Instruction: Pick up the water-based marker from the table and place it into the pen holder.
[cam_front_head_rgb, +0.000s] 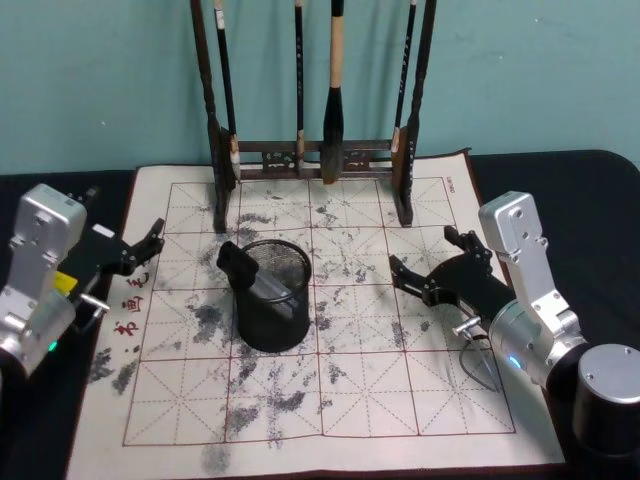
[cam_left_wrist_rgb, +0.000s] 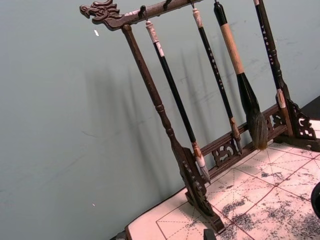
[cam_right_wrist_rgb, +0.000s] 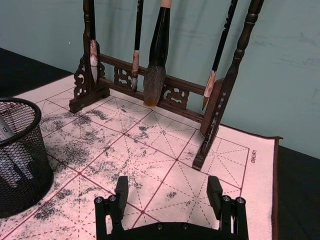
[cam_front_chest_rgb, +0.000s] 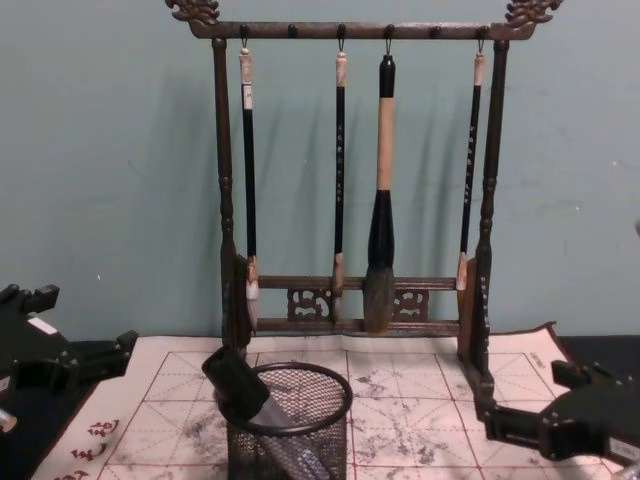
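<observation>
Head view: water-based marker (cam_front_head_rgb: 250, 275) already standing slanted inside the pen holder (cam_front_head_rgb: 274, 297), black cap poking over the rim on the left side, barrel running down into the mesh. Holder near the middle of the felt mat on the table (cam_front_head_rgb: 590, 170). Right gripper (cam_front_head_rgb: 427, 262) to the right of the holder, apart from it, fingers spread wide and holding nothing. Left gripper (cam_front_head_rgb: 145, 253) at the mat's left edge, well clear of the holder, also spread and empty. Brush rack (cam_front_head_rgb: 310, 110) at the back of the mat with four calligraphy brushes hanging.

Left wrist view: brush rack (cam_left_wrist_rgb: 200, 115) and teal wall, plus a corner of the mat; nothing of the task's own things to tell apart here.

Right wrist view: right gripper (cam_right_wrist_rgb: 169, 192) with both fingers parted over bare mat, nothing between them. Pen holder (cam_right_wrist_rgb: 20, 150) just off to one side, grey barrel of the marker (cam_right_wrist_rgb: 10, 150) visible through the mesh.

Chest view: marker (cam_front_chest_rgb: 245, 390) leaning in the holder (cam_front_chest_rgb: 288, 420), cap above the rim. Left gripper (cam_front_chest_rgb: 100, 358) and right gripper (cam_front_chest_rgb: 530, 405) low at either side, both empty.

Judged from this: placing done; at most, pulling the arms back left to do.
</observation>
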